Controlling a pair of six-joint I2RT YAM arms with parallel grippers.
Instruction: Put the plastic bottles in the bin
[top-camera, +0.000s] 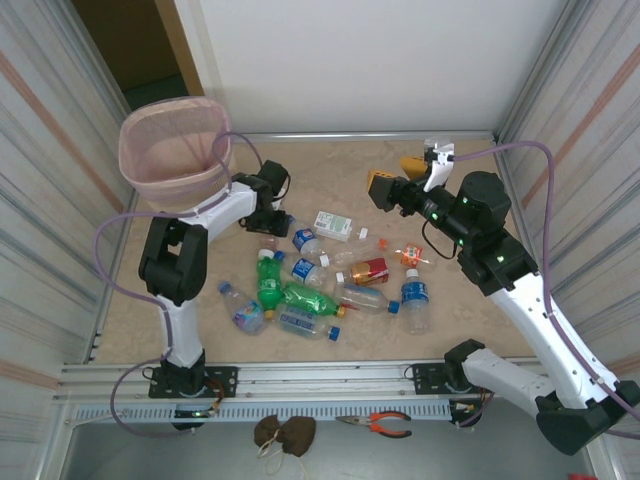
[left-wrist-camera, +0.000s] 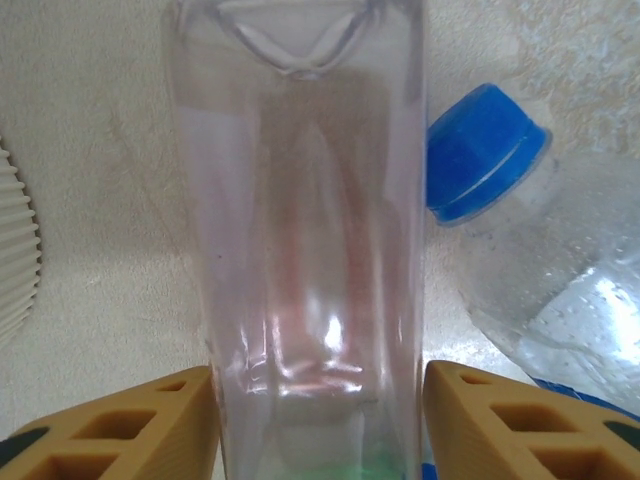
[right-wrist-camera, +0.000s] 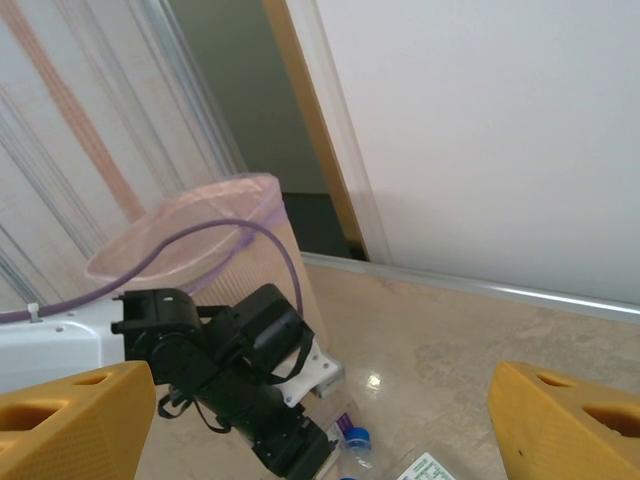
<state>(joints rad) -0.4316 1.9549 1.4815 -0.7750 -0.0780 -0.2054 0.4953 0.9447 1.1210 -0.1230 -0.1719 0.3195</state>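
Yellow fingers (left-wrist-camera: 110, 430) fill the foreground in the left wrist view. The left gripper (left-wrist-camera: 318, 380) sits part-open w/ a clear bottle (left-wrist-camera: 310, 220) lying straight between the jaws, both pads right at its walls. Can't tell if it's truly pinched yet. The blue cap (left-wrist-camera: 485, 150) of a neighbour bottle (left-wrist-camera: 560, 310) lies just beside it on the right. That finger could shove the neighbour, or the thin slick wall could buckle and squirt out.

Right wrist view: the right gripper (right-wrist-camera: 322, 385) gapes wide, nothing in it. It's up in the air, looking across at the bin (right-wrist-camera: 130, 255) and the left arm (right-wrist-camera: 220, 350).

Top view: the left gripper is down on the table (top-camera: 330, 180) at the far-left edge of the plastic bottles (top-camera: 320, 285), w/ the bin close behind it in the far-left corner. The pile lies mid-table, and I see no bottle inside the bin. A purple cable (top-camera: 245, 140) loops by the bin's rim. On the swing over it could snag and tip the bin.
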